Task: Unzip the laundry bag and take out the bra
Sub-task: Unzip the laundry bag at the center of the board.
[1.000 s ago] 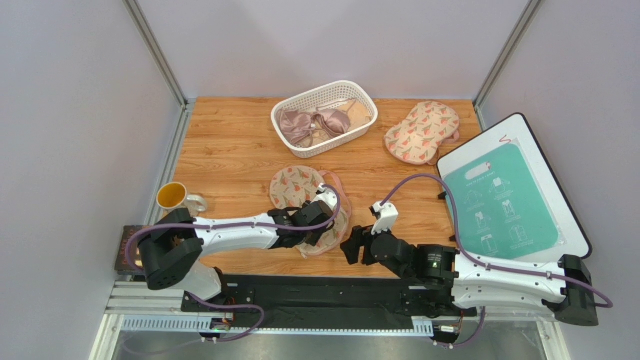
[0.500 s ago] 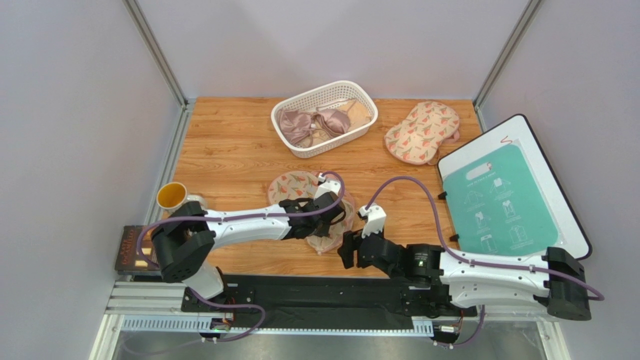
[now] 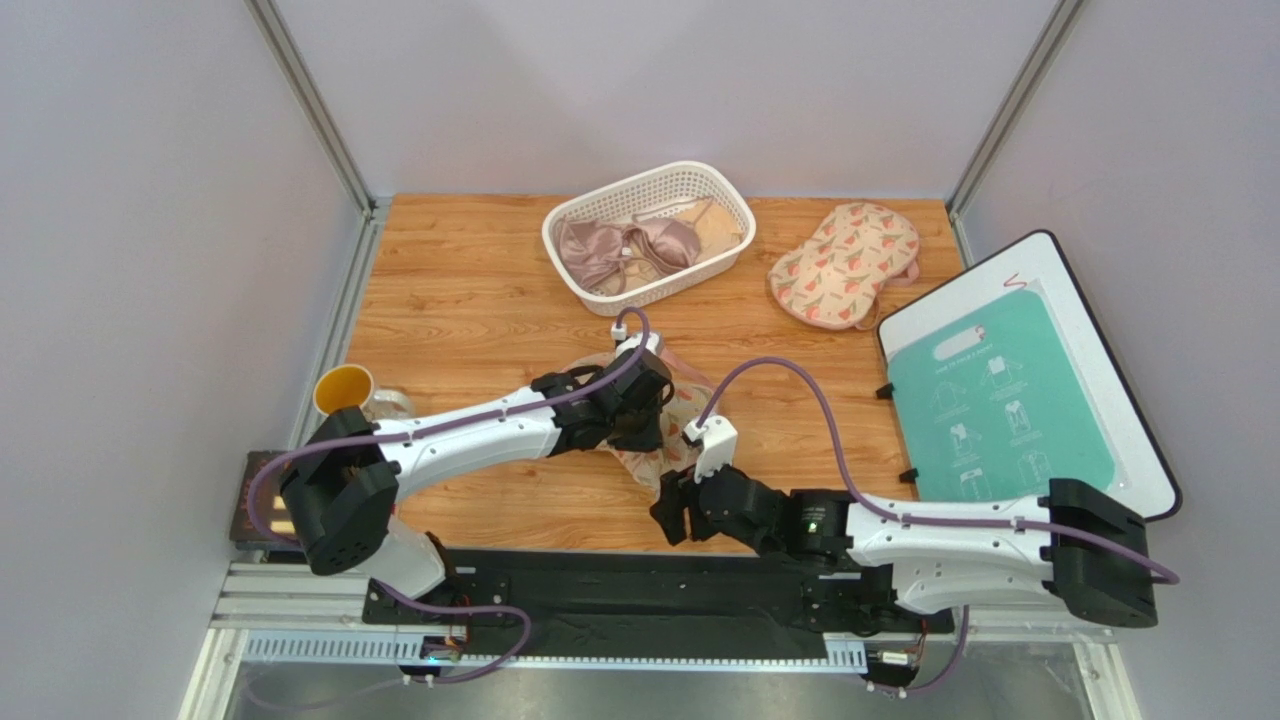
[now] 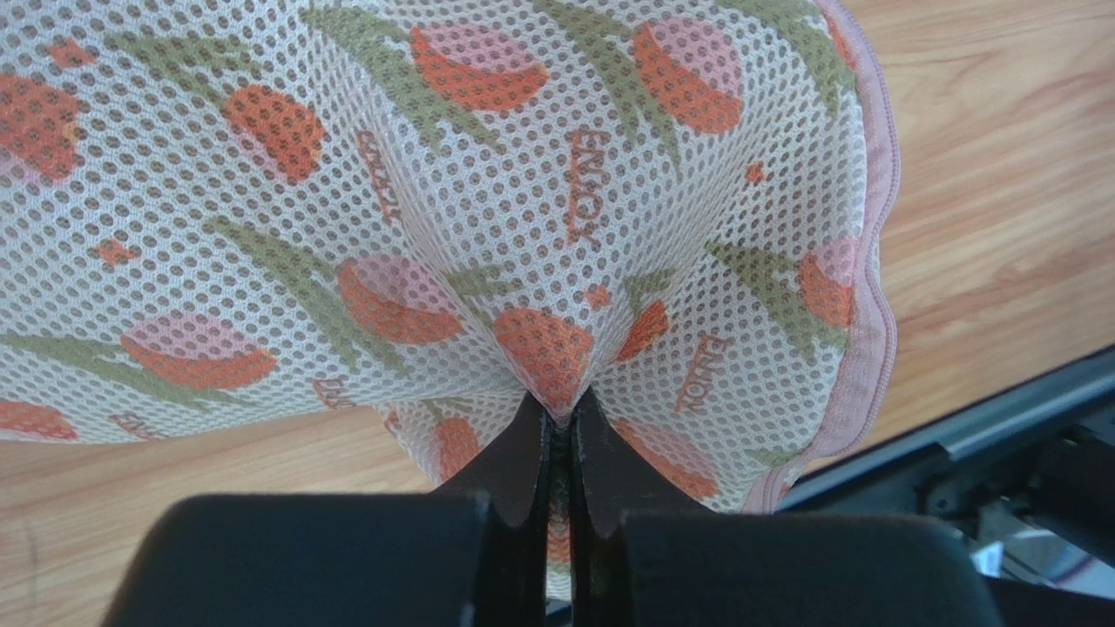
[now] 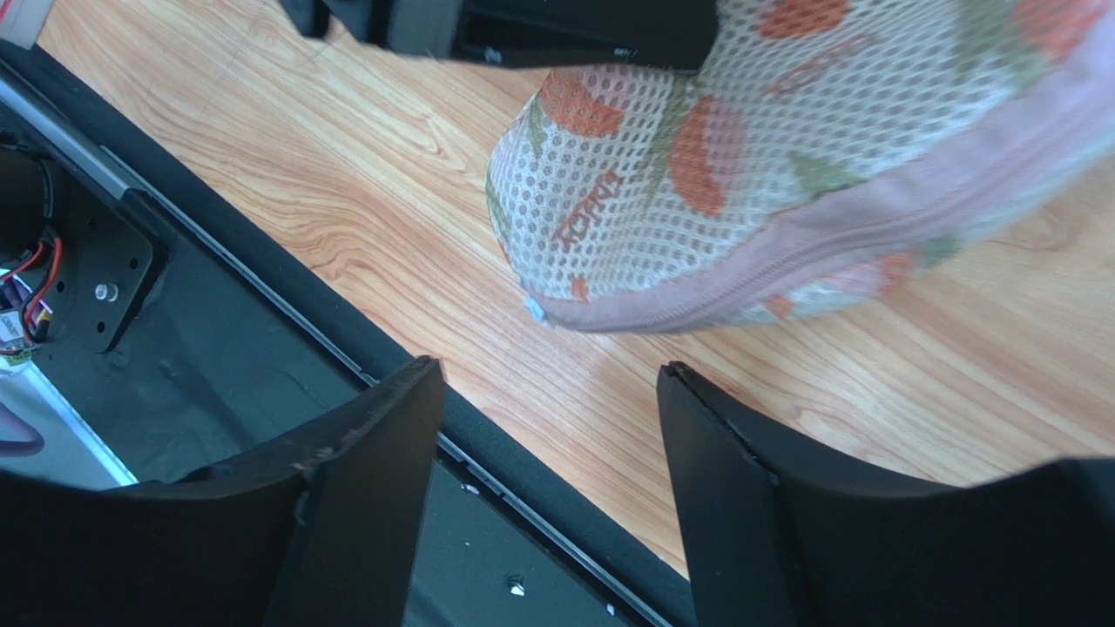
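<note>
Though pale-walled, a wood-grain table (image 3: 451, 300).

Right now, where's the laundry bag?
Top view: the laundry bag is at the table's front centre, pinched in the left gripper, the open right gripper at its near side, the white basket behind.

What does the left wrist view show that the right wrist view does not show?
Only left wrist: the fold of the laundry bag pinched in the left end effector's tips. Only right wrist: the right end effector, open, not touching the bag, and a small pale tab on its edge. Both: the left end effector, the laundry bag, its pink zip edging, the wooden table.
</note>
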Motion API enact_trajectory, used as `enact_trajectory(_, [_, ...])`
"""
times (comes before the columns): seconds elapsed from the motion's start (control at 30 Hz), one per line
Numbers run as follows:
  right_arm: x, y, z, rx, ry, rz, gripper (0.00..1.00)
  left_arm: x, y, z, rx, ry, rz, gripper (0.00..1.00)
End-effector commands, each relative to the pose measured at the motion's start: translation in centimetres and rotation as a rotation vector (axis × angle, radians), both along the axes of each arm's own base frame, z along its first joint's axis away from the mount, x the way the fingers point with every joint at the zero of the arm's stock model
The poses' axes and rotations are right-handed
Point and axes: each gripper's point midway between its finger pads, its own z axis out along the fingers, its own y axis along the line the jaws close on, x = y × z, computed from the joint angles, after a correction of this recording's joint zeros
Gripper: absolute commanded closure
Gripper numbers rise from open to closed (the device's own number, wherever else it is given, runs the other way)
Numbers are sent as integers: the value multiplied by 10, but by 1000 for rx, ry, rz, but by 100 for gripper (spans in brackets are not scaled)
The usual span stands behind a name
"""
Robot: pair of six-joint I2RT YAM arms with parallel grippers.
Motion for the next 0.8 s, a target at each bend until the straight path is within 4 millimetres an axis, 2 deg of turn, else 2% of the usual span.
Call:
enact_trajectory(0.0, [4,15,5,61,-14,-4,34,-5,-14,25,-136,36,13,100])
enact_trajectory(0.33, [20,17,18,95,-102,-50,35,-13,-26,36,-217,76,1,100])
enact_trajectory(0.6, [23,19,4,71,-81,-83,45,-13,-21,40,-236,68,32,100])
enact_trajectory(0.77, [23,25,9,120,-83,-86,49,-12,-17,44,-257,53,60,100])
